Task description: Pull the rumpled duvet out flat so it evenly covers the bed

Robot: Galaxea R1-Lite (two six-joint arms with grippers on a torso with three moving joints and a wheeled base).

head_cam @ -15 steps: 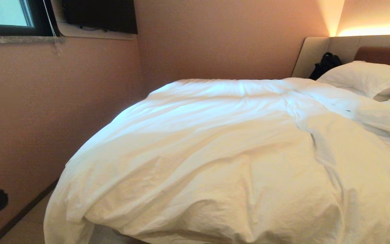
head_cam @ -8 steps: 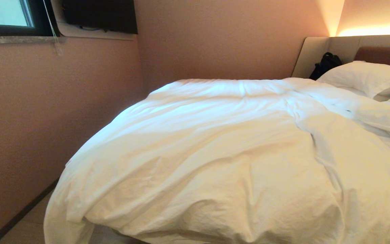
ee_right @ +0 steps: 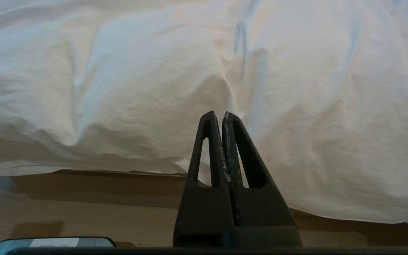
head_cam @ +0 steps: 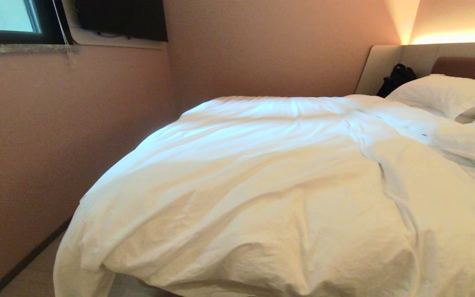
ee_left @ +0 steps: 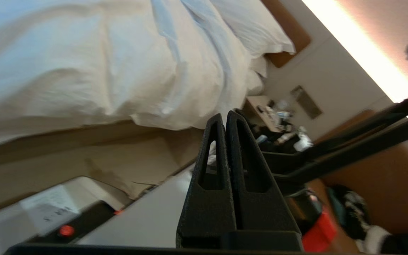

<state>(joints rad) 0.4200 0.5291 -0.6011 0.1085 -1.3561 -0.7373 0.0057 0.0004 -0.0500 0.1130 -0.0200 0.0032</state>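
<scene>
The duvet [head_cam: 270,185] lies heaped over the bed [head_cam: 390,62], a thick white quilt with wrinkles running across it and one long fold ridging from its middle toward the pillow [head_cam: 443,93]; its near edge bulges past the foot of the bed and sags toward the floor [head_cam: 27,272], with one corner drooping lowest on the side nearest the pink wall [head_cam: 56,144]; the pillow rests at the head end just beyond the duvet, against the brown padded headboard [head_cam: 466,66] framed in a beige panel; a black bag [head_cam: 396,78] sits against that panel beside the pillow; beyond the duvet on the wall side a window [head_cam: 6,18] and a dark screen [head_cam: 122,18] are set high up; neither arm shows in the head view; in the right wrist view the right gripper [ee_right: 217,115] hangs just short of the duvet's hanging edge, its jaws clenched on nothing, with the tan wooden base of the bed showing as a band beneath the cloth; in the left wrist view the left gripper [ee_left: 223,115] is held well apart from the duvet, tilted, its jaws likewise pressed together and empty, pointing past the duvet's far corner toward a cluttered bedside stand [ee_left: 267,113]; black struts of the robot cross that view beyond the jaws, and a red thing lies low near them, too blurred to name.
</scene>
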